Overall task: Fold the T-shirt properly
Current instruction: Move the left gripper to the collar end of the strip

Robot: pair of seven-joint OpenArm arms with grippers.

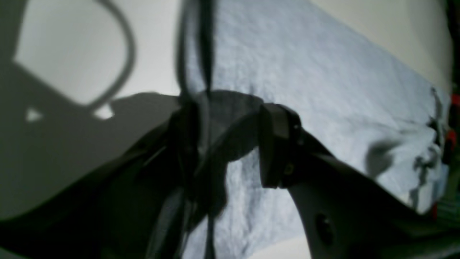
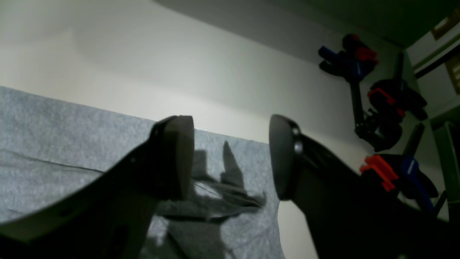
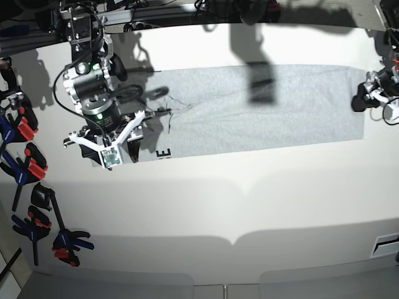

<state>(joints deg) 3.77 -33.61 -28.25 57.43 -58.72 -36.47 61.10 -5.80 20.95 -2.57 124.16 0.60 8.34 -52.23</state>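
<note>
The light grey T-shirt (image 3: 262, 112) lies as a long flat strip across the far half of the white table (image 3: 206, 205). A bit of black lettering (image 3: 163, 153) shows at its near left edge. My right gripper (image 2: 231, 154) is open and empty, high above the shirt's wrinkled left end (image 2: 215, 201); in the base view it (image 3: 107, 134) is at the left. My left gripper (image 1: 230, 144) is at the shirt's right edge (image 3: 360, 99). Its fingers stand apart over shadowed cloth (image 1: 305, 72), with nothing clearly pinched.
Several red, blue and black spring clamps (image 3: 25, 168) lie along the table's left edge and also show in the right wrist view (image 2: 391, 97). A metal frame with cables (image 3: 156, 12) runs along the back. The table's front edge (image 3: 206, 240) is near the bottom.
</note>
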